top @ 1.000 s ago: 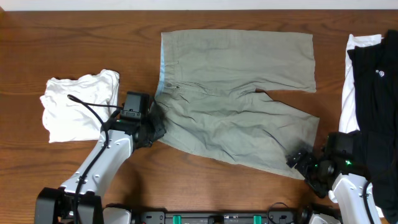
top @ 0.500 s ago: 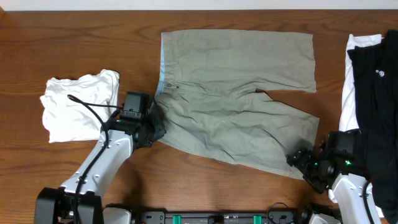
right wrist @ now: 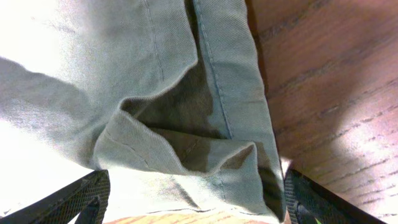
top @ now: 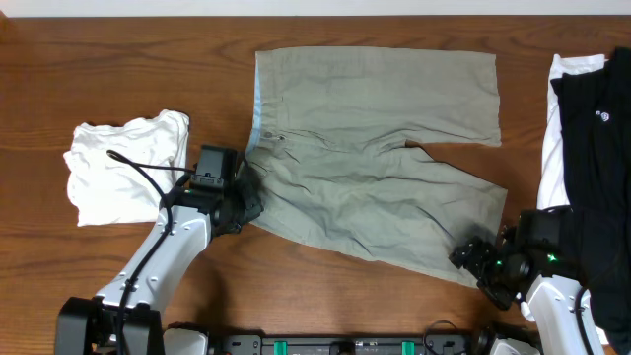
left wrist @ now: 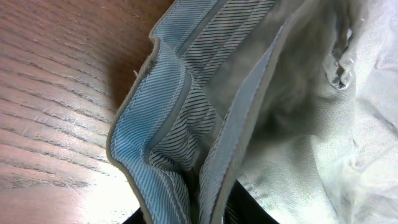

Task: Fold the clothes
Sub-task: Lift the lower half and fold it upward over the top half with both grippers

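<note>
1. Nearest the robot's base on the right, the right gripper (top: 473,262) has edged a little leftward over the last second and now sits at the hem corner (right wrist: 239,167) of the near leg. In its wrist view the fingers (right wrist: 84,196) stand wide apart, one on each side of the bunched hem, with nothing pinched yet.
2. At the near left, the left gripper (top: 244,200) has not shifted. It is part open around the pale blue striped waistband (left wrist: 163,127), which rises in a fold toward its camera.
3. Between the two, the khaki shorts (top: 375,148) lie spread flat in mid-table. The waist points left, the near leg slants toward the right arm, and the cloth looks undisturbed over the same second.
4. Judging from this, the hold on the waist and the hem hold are about to be taken. Once both grippers close, both near corners could be lifted together for a first fold.
5. Farther off, the far leg (top: 434,94) lies straight and smooth.
6. At the sides, a white folded garment (top: 118,176) sits beside the left arm and a black garment (top: 596,133) lies at the right edge. Both are untouched on the wooden table (top: 108,59).
</note>
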